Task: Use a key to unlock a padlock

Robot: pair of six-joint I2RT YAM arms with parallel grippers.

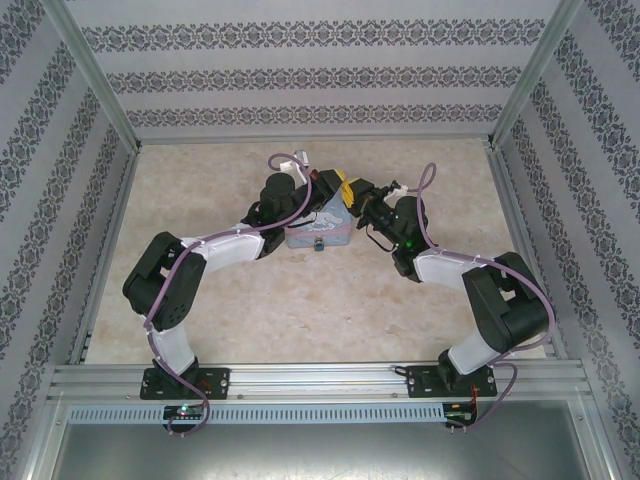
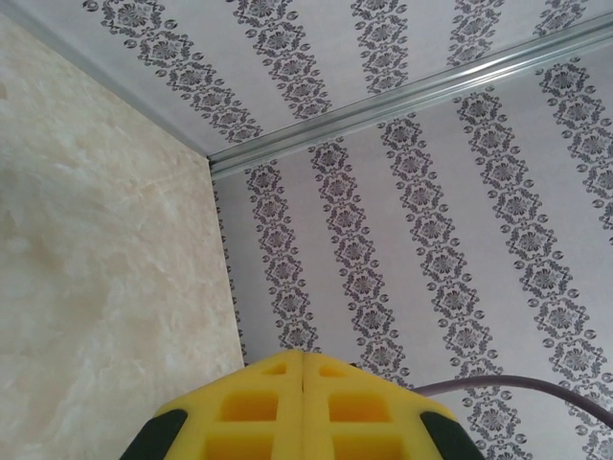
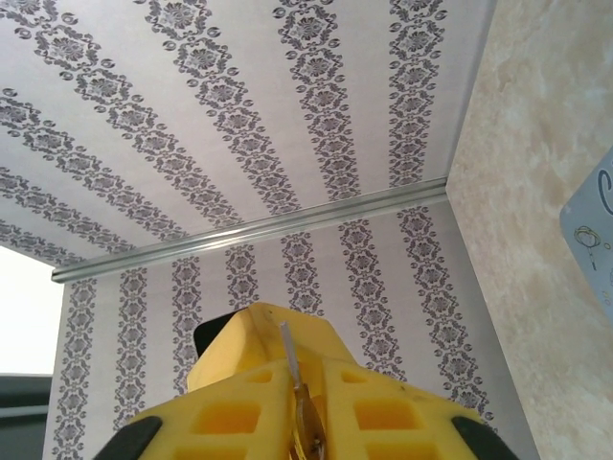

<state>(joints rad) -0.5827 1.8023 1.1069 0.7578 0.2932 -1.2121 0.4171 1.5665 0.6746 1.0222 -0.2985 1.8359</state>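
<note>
Between the right gripper's (image 3: 287,331) yellow pads (image 3: 383,412), a slim brownish metal key (image 3: 297,388) aimed at the patterned wall (image 3: 287,144).
Those pads are closing on the key, whose long axis runs out past the fingertips, away from the small dark padlock (image 1: 318,243) at the near edge of the light-blue printed tin box (image 1: 308,230); the key likely needs swinging round. The left gripper (image 2: 303,369) is pressed closed, with nothing seen between its pads.

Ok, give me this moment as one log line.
left gripper: shut, nothing seen held | right gripper: closing on key, blade toward wall | padlock: at near side of tin, key not yet in
</note>
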